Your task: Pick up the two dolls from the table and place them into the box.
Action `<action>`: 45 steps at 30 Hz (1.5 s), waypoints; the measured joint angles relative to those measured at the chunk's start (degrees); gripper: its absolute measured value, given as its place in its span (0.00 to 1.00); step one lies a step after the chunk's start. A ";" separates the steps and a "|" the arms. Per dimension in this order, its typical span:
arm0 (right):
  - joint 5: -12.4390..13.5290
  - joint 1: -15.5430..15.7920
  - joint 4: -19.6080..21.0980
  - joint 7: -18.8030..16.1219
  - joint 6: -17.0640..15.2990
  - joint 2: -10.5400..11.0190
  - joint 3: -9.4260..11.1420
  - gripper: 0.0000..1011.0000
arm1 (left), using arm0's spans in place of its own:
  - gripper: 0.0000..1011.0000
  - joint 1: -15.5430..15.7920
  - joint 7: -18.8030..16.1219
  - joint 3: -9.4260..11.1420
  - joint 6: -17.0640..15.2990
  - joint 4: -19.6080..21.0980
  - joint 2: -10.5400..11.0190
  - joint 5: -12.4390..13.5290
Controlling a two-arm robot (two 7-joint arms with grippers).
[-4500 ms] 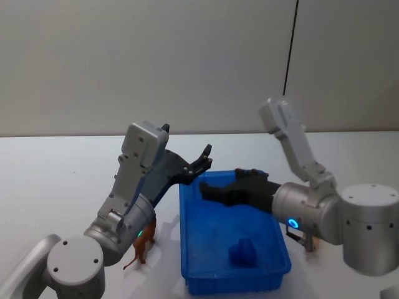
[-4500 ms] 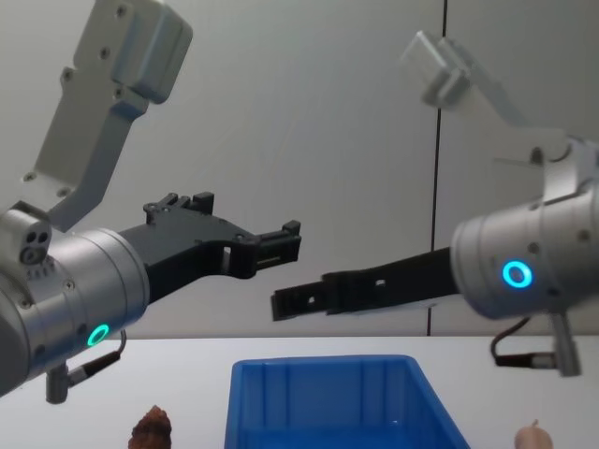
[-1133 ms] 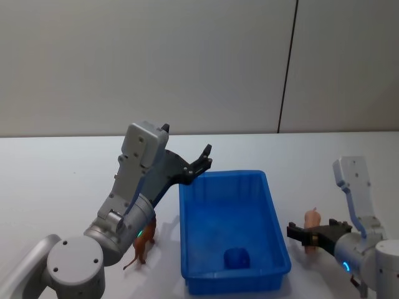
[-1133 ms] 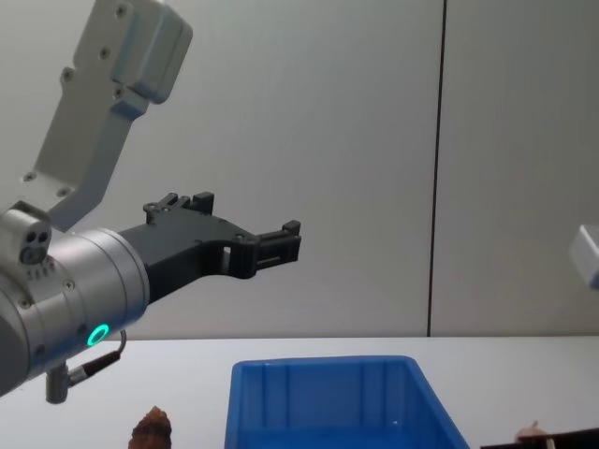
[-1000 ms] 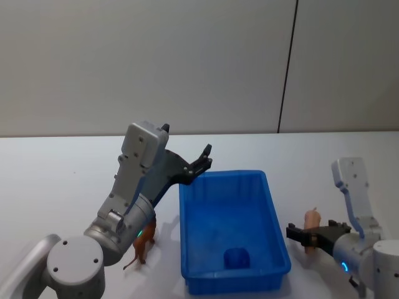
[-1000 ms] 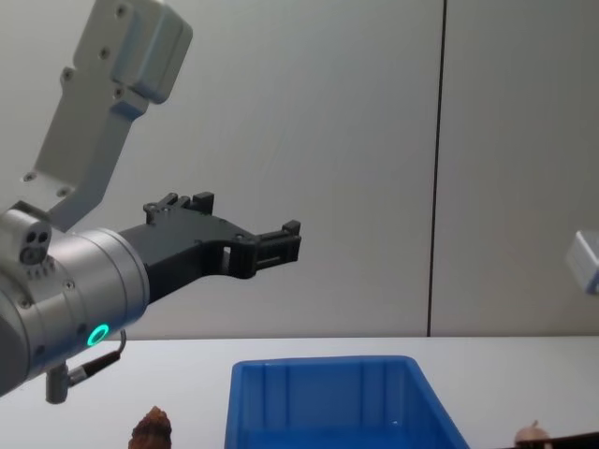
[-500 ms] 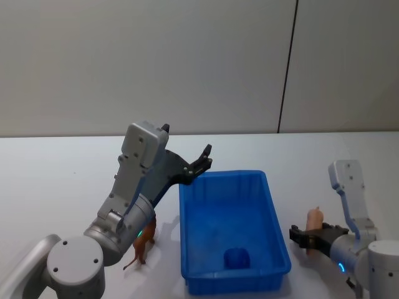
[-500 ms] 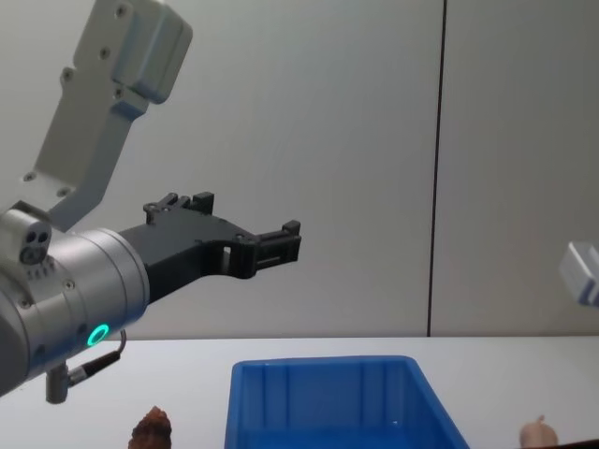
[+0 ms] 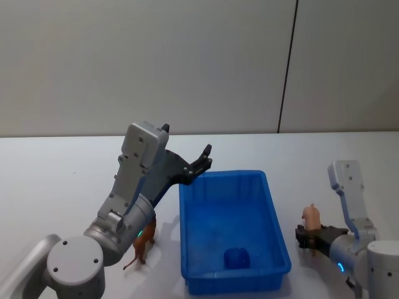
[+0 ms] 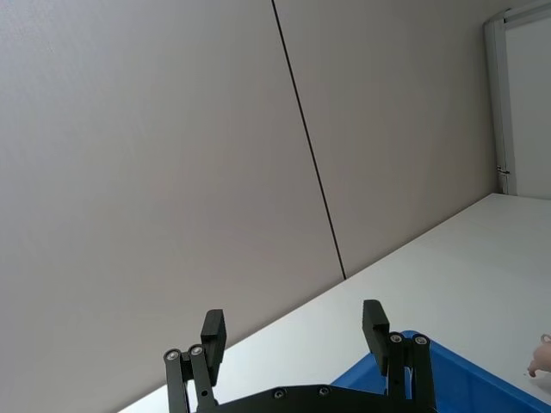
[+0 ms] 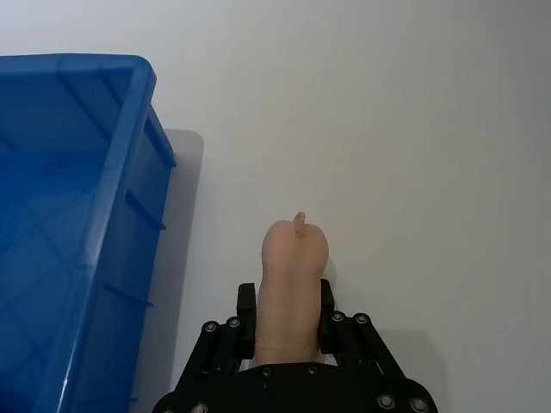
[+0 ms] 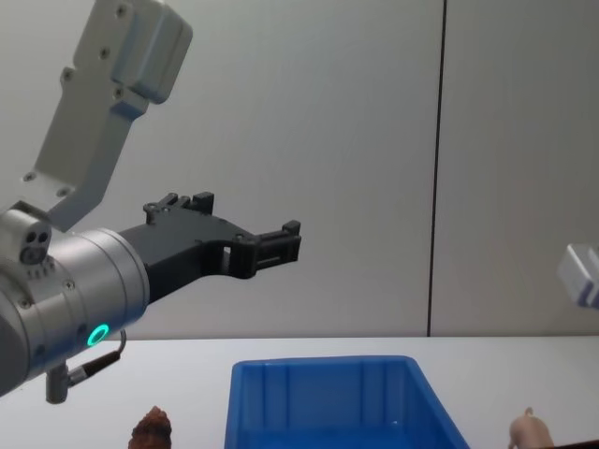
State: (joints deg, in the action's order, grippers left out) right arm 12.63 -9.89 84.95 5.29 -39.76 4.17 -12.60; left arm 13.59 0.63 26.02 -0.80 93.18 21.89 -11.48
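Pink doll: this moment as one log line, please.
right end effector: shut on pink doll, beside box | left end effector: open, raised

Head camera looking down, chest camera low and level, both share box (image 9: 215, 218)

My right gripper (image 11: 285, 301) has matt black fingers (image 11: 246, 308) dotted with small bright screw heads. The pale doll (image 11: 291, 275) looks smooth and soft, almost rubbery, with a dull sheen. The box (image 9: 222, 175) is smooth, glossy blue plastic. The table (image 9: 62, 180) is plain matt white. The brown doll (image 9: 142, 244) looks lumpy and rough. My left gripper (image 10: 293, 320) is matt black too.
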 joint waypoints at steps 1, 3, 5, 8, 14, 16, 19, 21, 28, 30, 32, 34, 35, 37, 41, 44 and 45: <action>0.01 0.00 0.00 -0.03 0.10 -0.01 0.02 0.37 | 1.00 0.00 0.00 0.00 0.00 0.00 0.00 0.00; 0.11 0.05 0.08 -0.11 0.46 -0.02 0.07 0.37 | 1.00 0.00 0.00 0.00 0.00 0.00 0.00 0.00; 0.28 0.14 0.34 -0.26 1.01 -0.02 0.16 0.37 | 1.00 0.00 0.00 0.00 0.00 0.00 0.00 0.00; 0.46 0.23 0.73 -0.44 1.74 -0.01 0.27 0.37 | 1.00 0.00 0.00 0.00 0.00 0.00 0.00 0.00; 0.80 0.35 2.42 -1.34 4.26 0.05 0.58 0.37 | 0.99 0.00 0.00 0.00 0.00 0.00 0.00 0.00; 0.84 0.35 2.90 -1.64 4.78 0.08 0.63 0.37 | 1.00 0.00 0.00 0.00 0.00 0.00 0.00 0.00; 0.94 0.30 4.14 -2.51 5.84 0.15 0.71 0.37 | 0.99 0.00 0.00 0.00 0.00 0.00 0.00 0.00; 1.01 0.20 4.87 -3.05 6.26 0.16 0.73 0.37 | 0.99 0.00 0.00 0.00 0.00 0.00 0.00 0.00; 1.81 -0.74 7.96 -6.77 7.44 0.03 0.63 0.37 | 1.00 0.00 0.00 0.00 0.00 0.00 0.00 0.00; 2.06 -1.02 8.46 -7.54 7.43 -0.07 0.56 0.37 | 0.99 0.00 0.00 0.00 0.00 0.00 0.00 0.00; 2.39 -1.37 8.95 -8.49 7.23 -0.23 0.48 0.37 | 0.99 0.00 0.00 0.00 0.00 0.00 0.00 0.00; 3.03 -2.12 9.60 -10.05 6.43 -0.57 0.28 0.37 | 1.00 0.00 0.00 0.00 0.00 0.00 0.00 0.00; 3.18 -2.34 9.72 -10.54 6.05 -0.67 0.24 0.37 | 1.00 0.00 0.00 0.00 0.00 0.00 0.00 0.00; 3.52 -2.85 9.93 -11.28 5.34 -0.90 0.13 0.37 | 1.00 0.00 0.00 0.00 0.00 0.00 0.00 0.00; 4.60 -4.27 10.15 -13.09 2.59 -1.59 -0.16 0.37 | 1.00 0.00 0.00 0.00 0.00 0.00 0.00 0.00; 5.30 -5.12 10.13 -13.90 0.40 -2.03 -0.28 0.37 | 0.99 0.00 0.00 0.00 0.00 0.00 0.00 0.00; 5.47 -5.40 10.05 -14.04 -0.18 -2.19 -0.32 0.37 | 1.00 0.00 0.00 0.00 0.00 0.00 0.00 0.00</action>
State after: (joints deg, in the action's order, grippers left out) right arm 18.10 -15.30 95.00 -8.74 -39.93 1.98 -12.92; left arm 13.59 0.63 26.03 -0.79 93.18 21.89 -11.48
